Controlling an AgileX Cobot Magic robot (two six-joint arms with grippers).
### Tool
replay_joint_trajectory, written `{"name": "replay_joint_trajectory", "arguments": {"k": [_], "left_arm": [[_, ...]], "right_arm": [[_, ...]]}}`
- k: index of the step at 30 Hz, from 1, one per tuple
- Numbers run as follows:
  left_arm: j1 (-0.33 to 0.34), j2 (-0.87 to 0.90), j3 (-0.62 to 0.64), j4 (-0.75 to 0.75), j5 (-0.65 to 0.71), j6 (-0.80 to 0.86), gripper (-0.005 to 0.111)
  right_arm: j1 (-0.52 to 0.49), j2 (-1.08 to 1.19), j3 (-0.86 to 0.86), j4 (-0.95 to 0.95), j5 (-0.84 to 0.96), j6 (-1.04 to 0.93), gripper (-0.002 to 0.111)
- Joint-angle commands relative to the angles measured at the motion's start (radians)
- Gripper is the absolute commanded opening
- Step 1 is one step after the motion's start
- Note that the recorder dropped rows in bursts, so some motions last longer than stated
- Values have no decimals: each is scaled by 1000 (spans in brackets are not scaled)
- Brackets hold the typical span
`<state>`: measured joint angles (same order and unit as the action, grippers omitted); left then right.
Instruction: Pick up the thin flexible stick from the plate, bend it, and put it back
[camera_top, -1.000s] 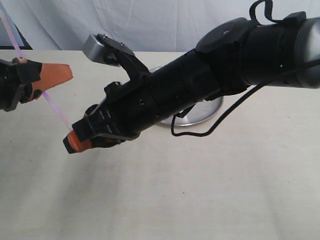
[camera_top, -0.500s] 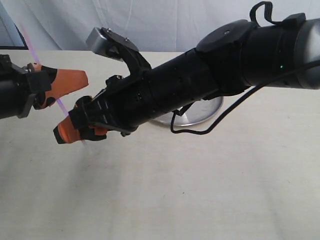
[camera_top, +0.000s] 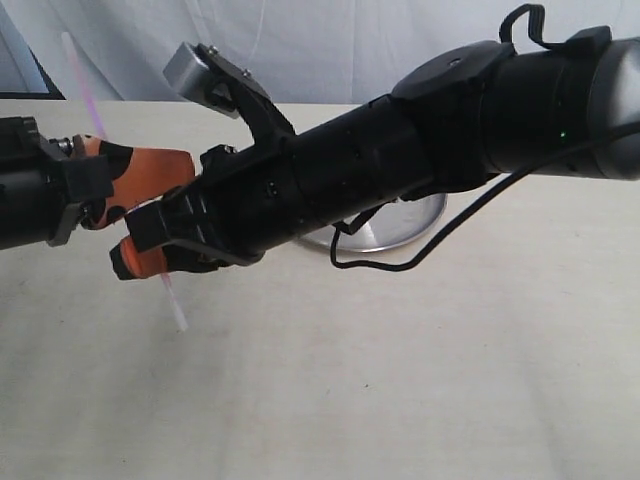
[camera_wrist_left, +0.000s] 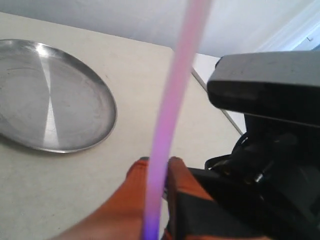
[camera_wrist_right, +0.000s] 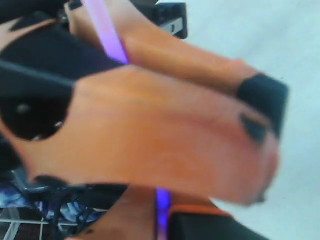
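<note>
In the exterior view the right arm (camera_top: 420, 130) covers most of the plate (camera_top: 405, 225), so only a part shows beside the forearm, and the arm itself runs off the picture's edge. The thin flexible stick (camera_top: 82, 85) is lost from sight between the left gripper (camera_top: 180, 165) and the right gripper (camera_top: 128, 262). That stretch is hidden, so its bend cannot be judged. The left wrist view shows the stick (camera_wrist_left: 175, 85) as a soft blur, cut off by the edge beyond the fingertips, with the plate (camera_wrist_left: 107, 120) cropped too. The right wrist view is smeared throughout. Orange fingers (camera_wrist_right: 165, 135) fill it, whose they are cannot be told, and they hide the stick (camera_wrist_right: 106, 32) midway
</note>
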<state>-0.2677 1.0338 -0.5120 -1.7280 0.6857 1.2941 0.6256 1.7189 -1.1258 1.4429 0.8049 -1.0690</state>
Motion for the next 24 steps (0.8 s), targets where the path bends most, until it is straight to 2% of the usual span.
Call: {"name": "replay_joint_trajectory", "arguments": {"k": [1,3,5,6,9,11,14,16,19,21,24], "left_arm": [[-6,-3,-3,3,-14,0,41],[-6,-3,-3,18,-44,-3,56],[-6,-3,-3,47,-91,-15,65],[-6,-3,-3,115,-139,-62,67],[-6,-3,-3,225,-173,-63,67],[-6,-3,-3,284,-191,-96,67],[-6,-3,-3,315,-208,-109,67],[-6,-3,-3,331,-228,-109,62],[-6,-3,-3,353,-236,-109,43],[-6,-3,-3,358,-246,-109,31],[-6,-3,-3,358,-246,-109,21]], "right_arm": [[-6,-1,3,-3,-83,-5,0],[-6,-1,3,-5,-108,-2,0],[-8,-1,3,-19,-143,11,0],[-8,-1,3,-62,-191,42,0],[-8,-1,3,-200,-292,148,0],[-8,-1,3,-370,-393,268,0],[-13,-1,3,-532,-479,372,0],[-62,5,3,-641,-507,455,0],[-205,23,3,-682,-490,484,0],[-267,23,3,-703,-477,484,0],[-308,23,3,-720,-425,484,0]]}}
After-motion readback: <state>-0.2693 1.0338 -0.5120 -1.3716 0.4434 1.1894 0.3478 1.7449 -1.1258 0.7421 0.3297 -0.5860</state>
